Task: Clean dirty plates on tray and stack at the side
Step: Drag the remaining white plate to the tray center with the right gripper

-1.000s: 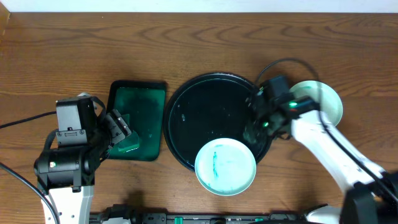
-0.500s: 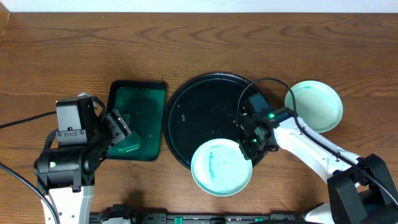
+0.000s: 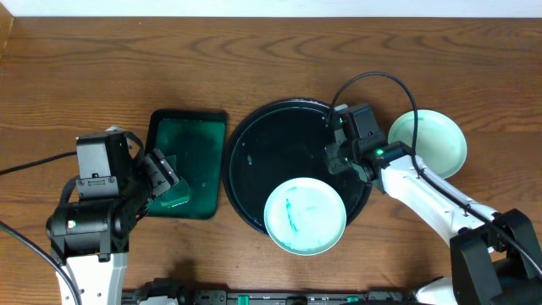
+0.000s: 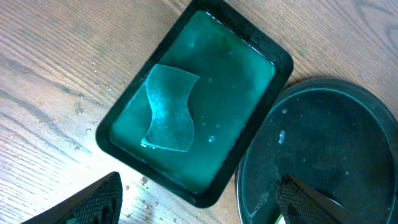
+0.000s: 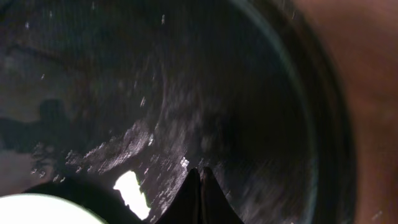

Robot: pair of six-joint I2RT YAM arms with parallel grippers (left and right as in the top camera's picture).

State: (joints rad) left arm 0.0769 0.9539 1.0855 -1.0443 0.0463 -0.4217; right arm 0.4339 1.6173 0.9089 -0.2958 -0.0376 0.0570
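The glossy black tray (image 3: pixel 271 144) lies mid-table. One plate (image 3: pixel 305 216), pale with teal smears, rests on the tray's near side and overhangs its rim. A second plate (image 3: pixel 428 144) lies on the wood to the right of the tray. My right gripper (image 3: pixel 336 163) hovers over the tray's right part, just beyond the smeared plate and apart from it. In the right wrist view it (image 5: pixel 200 172) is shut on nothing above the wet tray (image 5: pixel 186 74), with a plate edge (image 5: pixel 37 213) at lower left. My left gripper (image 4: pixel 199 208) is open and empty near the green tray.
A dark green rectangular tray (image 3: pixel 188 127) holding teal liquid stands left of the black tray. A pale wipe (image 4: pixel 168 109) lies in the liquid. Water drops (image 4: pixel 140 186) dot the wood beside it. My left gripper (image 3: pixel 168 180) hangs over its left edge.
My right gripper has shut, reached down to the smeared plate's edge, then drawn back over the tray. The plate shifted slightly further onto the tray. The left arm has not moved.
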